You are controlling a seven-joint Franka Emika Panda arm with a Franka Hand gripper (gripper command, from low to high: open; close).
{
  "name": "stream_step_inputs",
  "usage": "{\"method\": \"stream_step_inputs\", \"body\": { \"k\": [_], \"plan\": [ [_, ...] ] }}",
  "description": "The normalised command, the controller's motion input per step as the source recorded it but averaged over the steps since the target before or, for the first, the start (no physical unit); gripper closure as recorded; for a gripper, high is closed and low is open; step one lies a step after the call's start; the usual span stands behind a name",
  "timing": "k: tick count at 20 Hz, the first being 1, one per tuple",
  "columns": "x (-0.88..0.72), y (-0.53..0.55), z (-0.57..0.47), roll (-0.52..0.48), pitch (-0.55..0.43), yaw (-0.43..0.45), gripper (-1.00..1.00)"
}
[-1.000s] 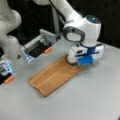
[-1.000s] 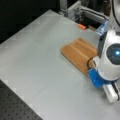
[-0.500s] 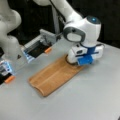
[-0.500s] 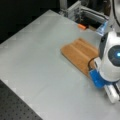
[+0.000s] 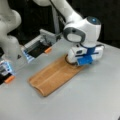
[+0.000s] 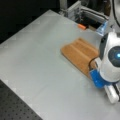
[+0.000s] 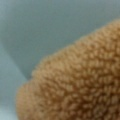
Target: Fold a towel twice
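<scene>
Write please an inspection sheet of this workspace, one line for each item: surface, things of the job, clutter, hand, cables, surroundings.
Surface: grey table, smooth; a perforated dark board adjoins it at a front view's bottom left.
Job's things: towel, orange-brown, lies flat as a long narrow strip, so it looks already folded once; its terry corner fills the wrist view.
Clutter: small orange piece on the table near the metal fixture.
Hand: hand is down at the towel's end, at a front view's right; its fingers are open under the head.
Cables: dark cable runs along the arm.
Surroundings: grey metal fixture behind the towel; the arm's white base at a front view's left.
</scene>
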Motion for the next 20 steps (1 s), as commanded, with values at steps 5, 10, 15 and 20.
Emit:
{"method": "stream_step_inputs", "body": {
  "k": [5, 10, 15, 20],
  "plan": [
    [0.02, -0.01, -0.18, -0.214, -0.068, -0.051, 1.00],
    [0.01, -0.03, -0.16, -0.207, -0.063, -0.036, 1.00],
    [0.00, -0.02, -0.11, -0.204, -0.064, -0.014, 1.00],
    [-0.03, 0.02, 0.01, -0.173, -0.027, 0.022, 1.00]
  ]
}}
